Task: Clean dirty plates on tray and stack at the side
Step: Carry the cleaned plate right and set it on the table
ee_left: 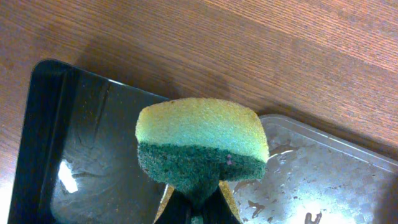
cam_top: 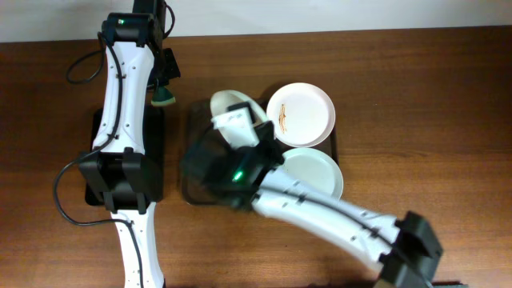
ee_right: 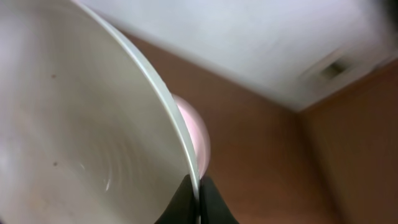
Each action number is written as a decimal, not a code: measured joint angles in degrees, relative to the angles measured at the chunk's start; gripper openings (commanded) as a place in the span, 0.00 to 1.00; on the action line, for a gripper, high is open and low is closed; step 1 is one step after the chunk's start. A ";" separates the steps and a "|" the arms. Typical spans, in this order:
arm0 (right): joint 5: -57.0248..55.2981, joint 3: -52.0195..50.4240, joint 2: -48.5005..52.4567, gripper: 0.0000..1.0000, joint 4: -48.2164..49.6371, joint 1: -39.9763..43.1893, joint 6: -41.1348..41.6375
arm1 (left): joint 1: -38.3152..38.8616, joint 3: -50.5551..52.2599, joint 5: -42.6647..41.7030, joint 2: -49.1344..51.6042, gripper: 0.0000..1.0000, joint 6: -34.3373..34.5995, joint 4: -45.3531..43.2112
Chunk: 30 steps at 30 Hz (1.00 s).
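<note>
My right gripper [cam_top: 237,122] is shut on the rim of a white plate [cam_top: 228,104] and holds it tilted on edge above the left part of the brown tray [cam_top: 194,120]. In the right wrist view the fingers [ee_right: 198,194] pinch the plate's rim [ee_right: 74,124]. A white plate with brown-orange streaks [cam_top: 300,114] lies at the tray's far right. A slightly bluish plate [cam_top: 316,170] lies in front of it. My left gripper [cam_top: 164,84] is shut on a yellow and green sponge [cam_top: 165,98], just left of the tray. The sponge [ee_left: 202,140] fills the middle of the left wrist view.
A smaller black tray [cam_top: 94,152] lies under the left arm and also shows in the left wrist view [ee_left: 74,155]. A corner of the large tray [ee_left: 329,168] appears grey and spotted there. Brown wooden table [cam_top: 424,96] extends to the right.
</note>
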State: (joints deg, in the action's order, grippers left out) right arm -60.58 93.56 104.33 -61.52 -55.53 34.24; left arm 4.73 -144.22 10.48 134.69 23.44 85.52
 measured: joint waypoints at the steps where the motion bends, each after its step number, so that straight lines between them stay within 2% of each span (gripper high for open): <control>1: 4.50 0.00 -0.87 0.04 0.00 2.89 0.02 | 0.00 0.00 -0.02 0.00 0.01 0.00 0.00; 5: 26.97 0.11 -6.01 0.04 -0.85 21.11 -2.12 | 0.00 0.02 -0.17 0.00 0.01 0.00 0.20; 9: 45.51 0.20 -6.58 0.04 -0.85 41.46 -6.25 | 0.00 0.00 -0.61 0.00 0.01 0.00 0.26; 12: 52.35 0.20 -6.58 0.04 -1.38 55.12 -7.93 | 0.00 0.02 -1.62 0.00 0.01 0.00 0.22; 16: 55.04 -1.81 -5.75 0.04 -0.85 72.94 -10.47 | 0.00 0.02 -2.49 0.00 0.01 0.00 -0.17; 19: 55.78 -7.63 -3.63 0.04 3.06 77.88 -11.78 | 0.00 0.02 -3.52 0.00 0.01 0.00 -0.92; 23: 56.26 -17.57 -2.36 0.06 10.80 80.30 -12.44 | 0.13 0.02 -4.28 0.00 0.01 0.00 -0.94; 24: 56.57 -19.19 -2.36 0.15 13.03 80.30 -12.44 | 0.20 0.02 -4.28 0.00 0.01 0.00 -0.92; 25: 57.02 -21.31 -2.36 0.35 15.69 80.30 -12.63 | 0.33 0.02 -4.31 0.00 0.01 0.00 -1.05; 26: 57.53 -23.67 -2.36 0.49 18.05 80.30 -12.81 | 0.50 0.02 -4.31 0.00 0.01 0.00 -1.14; 27: 57.94 -25.29 -2.36 0.54 19.56 80.30 -12.76 | 0.74 0.02 -4.31 0.00 0.01 0.00 -1.18; 30: 59.58 -26.18 -2.36 0.55 19.65 80.30 -13.22 | 1.33 0.02 -4.33 0.00 0.01 0.00 -1.38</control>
State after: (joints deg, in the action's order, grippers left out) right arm -0.99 67.37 101.97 -41.87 24.77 21.02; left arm 6.07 -144.20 6.15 134.69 23.44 84.14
